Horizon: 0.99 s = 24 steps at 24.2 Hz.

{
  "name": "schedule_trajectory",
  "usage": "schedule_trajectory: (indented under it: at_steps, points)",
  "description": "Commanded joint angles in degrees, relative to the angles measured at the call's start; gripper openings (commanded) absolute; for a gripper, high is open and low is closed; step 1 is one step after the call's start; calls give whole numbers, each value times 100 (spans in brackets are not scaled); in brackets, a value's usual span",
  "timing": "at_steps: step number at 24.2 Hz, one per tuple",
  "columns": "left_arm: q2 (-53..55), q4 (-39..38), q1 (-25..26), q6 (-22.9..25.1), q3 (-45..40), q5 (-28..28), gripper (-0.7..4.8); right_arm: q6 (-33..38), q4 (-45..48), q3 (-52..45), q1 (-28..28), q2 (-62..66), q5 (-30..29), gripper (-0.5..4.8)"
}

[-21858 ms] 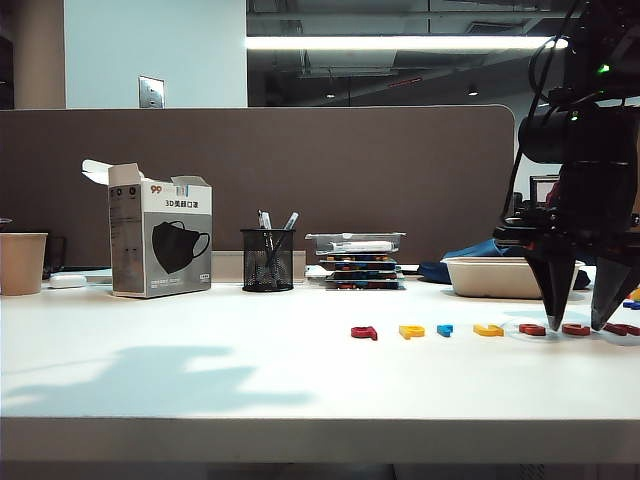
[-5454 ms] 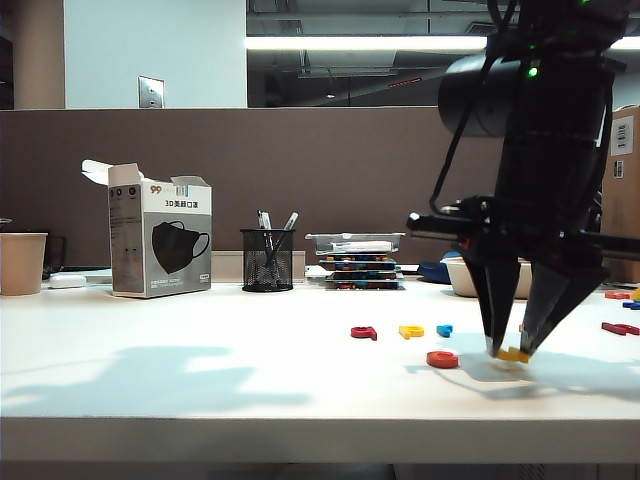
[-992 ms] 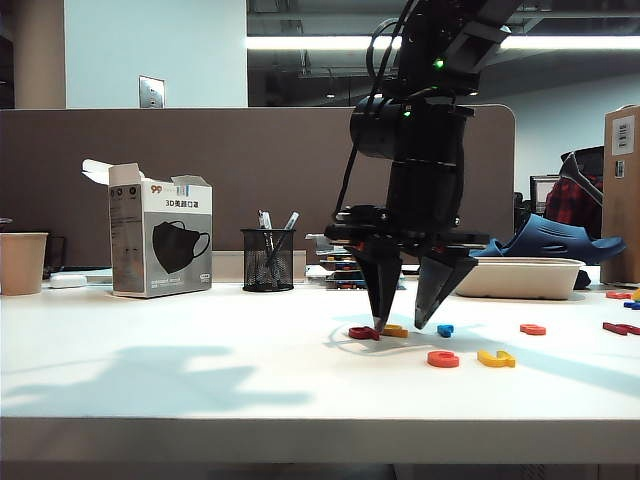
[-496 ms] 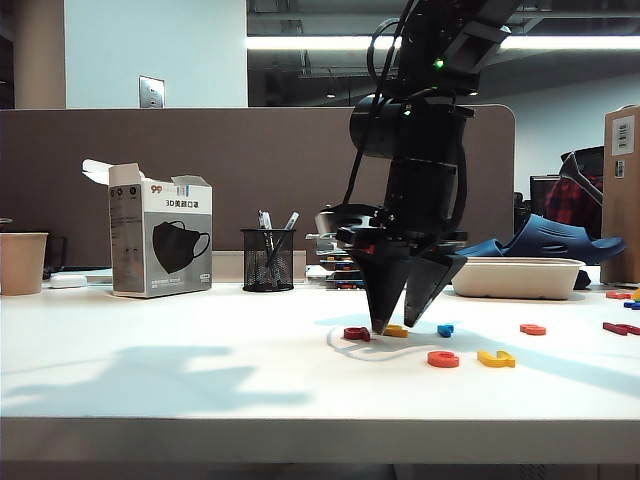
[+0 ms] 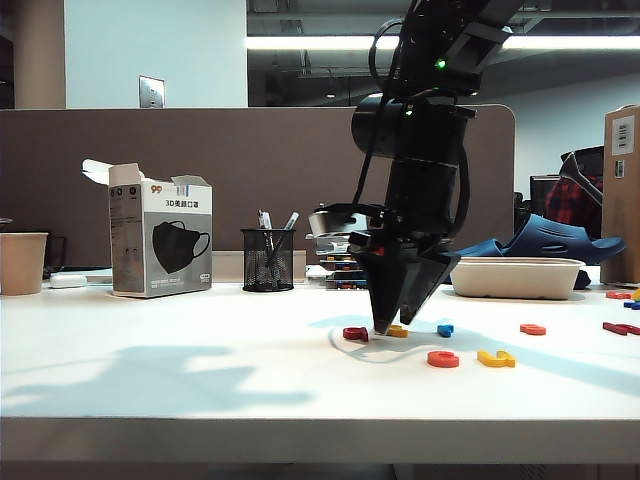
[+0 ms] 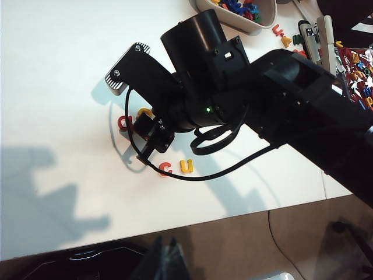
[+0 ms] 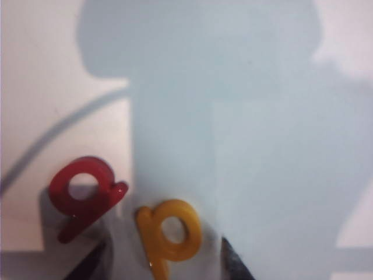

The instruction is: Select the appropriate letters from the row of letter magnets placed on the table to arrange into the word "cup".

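My right gripper (image 5: 392, 326) points down at the table (image 5: 200, 370), open, with its tips either side of a yellow letter p (image 5: 397, 331). In the right wrist view that yellow p (image 7: 169, 233) lies between the fingertips of the right gripper (image 7: 162, 269), untouched on both sides. A dark red letter (image 7: 84, 195) lies just beside it. Nearer the front edge, an orange-red c (image 5: 442, 358) and a yellow u (image 5: 496, 358) sit side by side, also seen as the c (image 6: 165, 169) and the u (image 6: 186, 166). My left gripper (image 6: 166, 262) hangs shut beyond the table's front edge.
A small blue letter (image 5: 445, 329) lies right of the yellow p, and another orange-red letter (image 5: 532, 328) farther right. A tray of letters (image 5: 515, 277), a mesh pen cup (image 5: 267, 260), a mask box (image 5: 160, 245) and a paper cup (image 5: 22, 262) stand along the back.
The right wrist has rolled, so its two fingers now stand almost one behind the other over the yellow p. The dark red letter has slid slightly left.
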Motion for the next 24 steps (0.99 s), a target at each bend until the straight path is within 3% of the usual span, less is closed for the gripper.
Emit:
schedule_trajectory:
  at_steps: [1,12,15,24]
  points:
    - [-15,15,-2,-11,17,-24,-5,-234,66,26,4,-15,2,228]
    - [-15,15,-2,-11,17,-24,-5,-260,-20,26,4,-15,-42,219]
    - [-15,15,-2,-11,17,-22,-5,-262,-15,26,-15,-15,-46,172]
    - [-15,15,-2,-11,17,-24,-5,-258,-20,26,-26,-15,-42,154]
